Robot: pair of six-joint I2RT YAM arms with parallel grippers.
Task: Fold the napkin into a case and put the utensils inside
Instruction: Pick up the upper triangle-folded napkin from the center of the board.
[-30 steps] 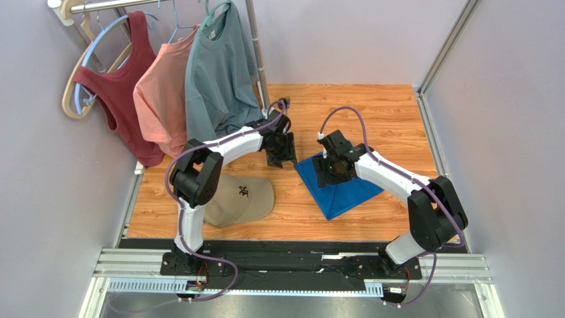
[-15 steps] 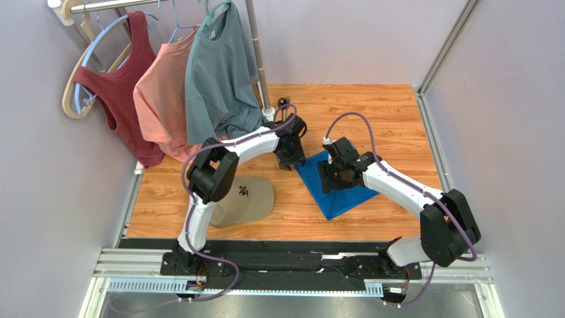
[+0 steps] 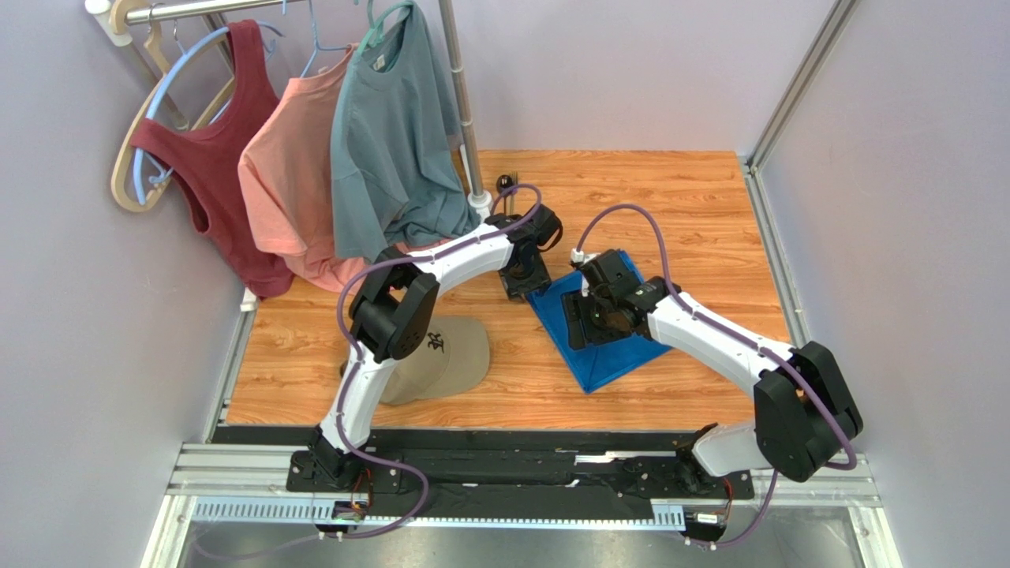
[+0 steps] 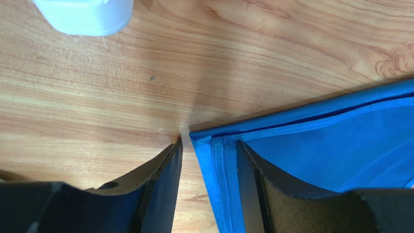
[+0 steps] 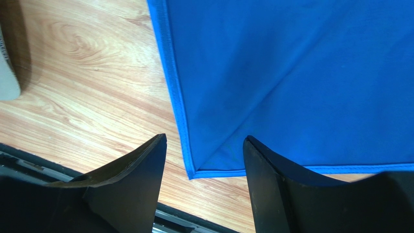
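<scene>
Found the napkin (image 3: pixel 617 353) lying flat on the wooden counter (image 3: pixel 688 201), right of the middle, folded, with layers showing along its edges. Saw the left hand (image 4: pixel 209 150) partly open at the left corner of the cloth, one finger on bare wood, the other over the blue, the hem between them, not pinched. Saw the right hand (image 5: pixel 205 141) partly open above another corner, holding nothing. Noted a tan cap (image 3: pixel 445 349) well apart, to the left.
</scene>
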